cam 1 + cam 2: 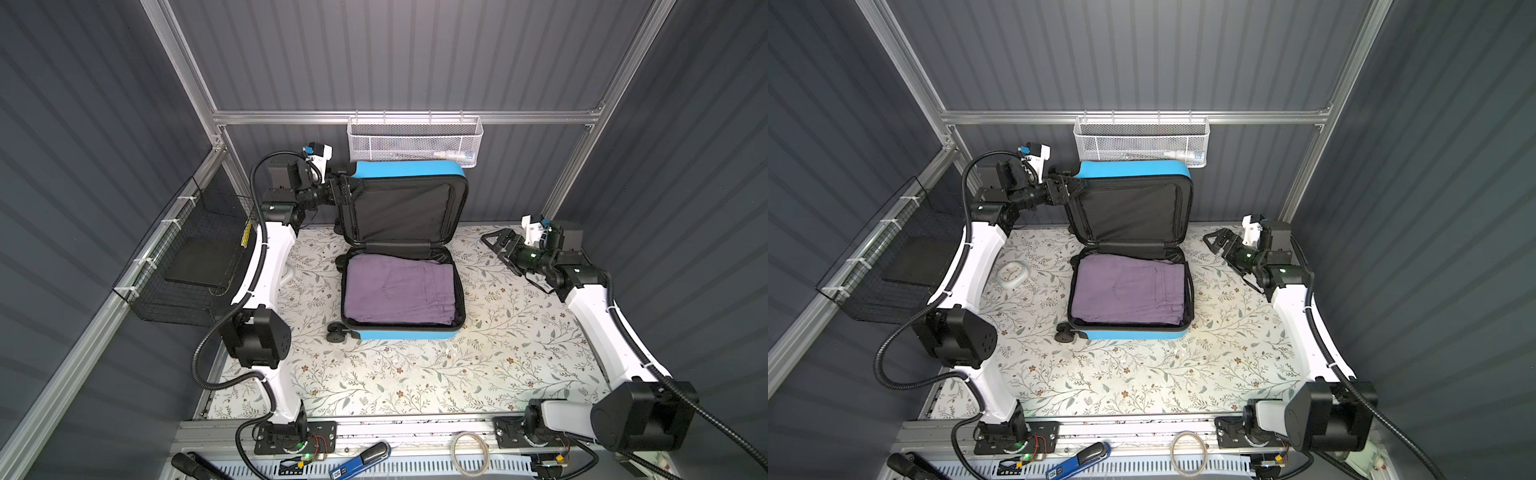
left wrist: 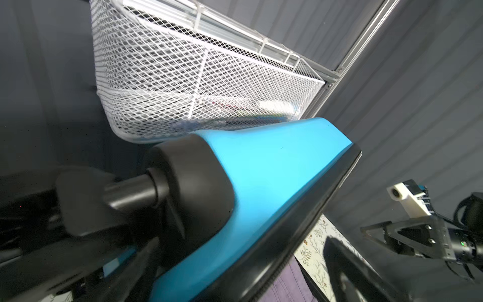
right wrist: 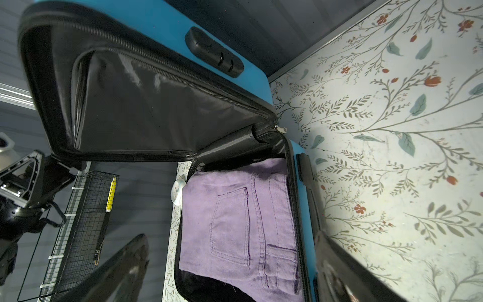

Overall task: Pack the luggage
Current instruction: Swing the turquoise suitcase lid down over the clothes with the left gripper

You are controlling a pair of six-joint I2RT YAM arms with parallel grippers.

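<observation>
The blue luggage (image 1: pixel 405 335) (image 1: pixel 1128 335) lies open in the middle of the table, its black-lined lid (image 1: pixel 401 208) standing upright against the back wall. Folded purple trousers (image 1: pixel 399 289) (image 3: pixel 230 222) fill the lower half. My left gripper (image 1: pixel 345 193) (image 1: pixel 1065 189) is open at the lid's upper left corner. Its jaws straddle the lid's rim by a wheel (image 2: pixel 183 167), and a gap shows beside one finger (image 2: pixel 339 261). My right gripper (image 1: pixel 496 241) (image 1: pixel 1217 243) (image 3: pixel 230 236) hangs open and empty right of the luggage, pointed at it.
A white mesh basket (image 1: pixel 415 141) holding small items hangs on the back rail above the lid. A black wire basket (image 1: pixel 187 257) with a yellow pen (image 3: pixel 111 193) is on the left wall. A small white clock (image 1: pixel 1012 274) lies left of the luggage.
</observation>
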